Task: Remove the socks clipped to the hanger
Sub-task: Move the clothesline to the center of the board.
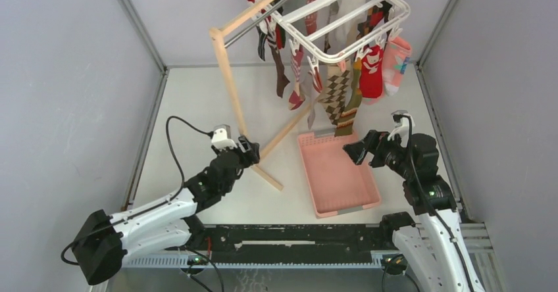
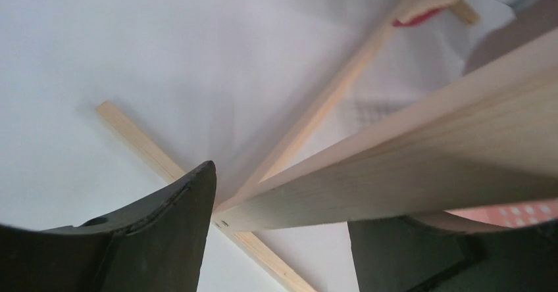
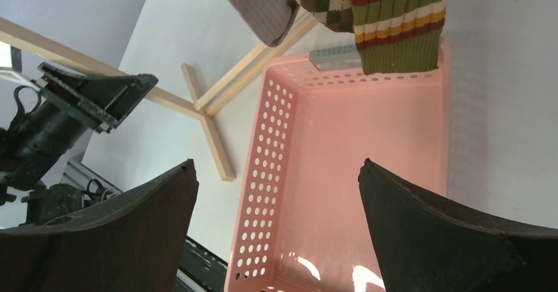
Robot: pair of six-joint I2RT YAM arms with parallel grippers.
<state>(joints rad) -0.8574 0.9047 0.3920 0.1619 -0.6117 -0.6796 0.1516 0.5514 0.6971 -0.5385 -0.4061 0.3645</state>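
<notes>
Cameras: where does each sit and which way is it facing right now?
Top external: above, behind the bases, looking down; both arms, left gripper, right gripper show.
Left wrist: faces the wooden rack post between its fingers.
Right wrist: looks down into the pink basket; open fingers show.
Shared: rack in all three.

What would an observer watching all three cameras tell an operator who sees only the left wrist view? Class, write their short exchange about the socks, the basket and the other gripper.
Operator: I see mostly wooden poles. Where are the socks?
Observer: The socks hang clipped to the white hanger atop the wooden rack, beyond and right of your left gripper.
Operator: Is any sock in the basket?
Observer: No, the pink basket holds nothing.
Operator: And the other arm?
Observer: The right gripper is open at the basket's far end, facing the hanging end of a striped sock.
</notes>
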